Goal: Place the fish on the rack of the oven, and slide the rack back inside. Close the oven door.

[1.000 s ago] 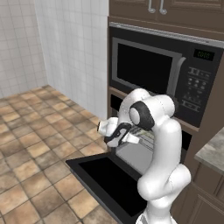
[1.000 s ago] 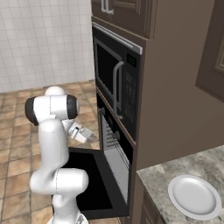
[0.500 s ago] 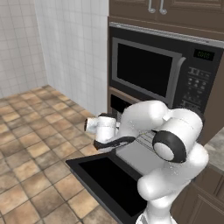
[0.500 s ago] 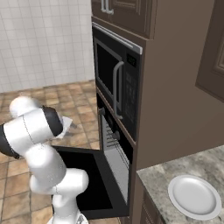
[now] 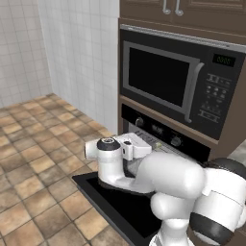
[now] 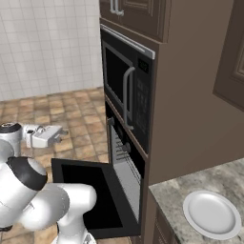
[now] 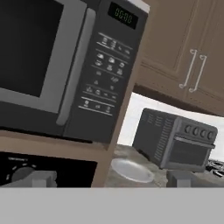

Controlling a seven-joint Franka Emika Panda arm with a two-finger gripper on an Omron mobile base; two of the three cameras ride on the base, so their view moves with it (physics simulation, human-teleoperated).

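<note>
One gripper [image 6: 59, 137], over the floor [image 6: 71, 107] in front of the oven [image 5: 163, 132]; its fingers are open and hold nothing. One oven door [image 6: 90, 190], glossy black, dropped flat open below the arm. One microwave [image 5: 178, 86] above the oven. One white plate [image 6: 212, 214] on the counter [image 6: 190, 190]; one toaster oven [image 7: 175, 140] beyond it.

Arm folded low, elbow back, wrist turned out to the robot's left. Gripper [image 6: 58, 137] roughly level, pointing toward the cabinetry. Fingers spread wide; nothing seen held.
</note>
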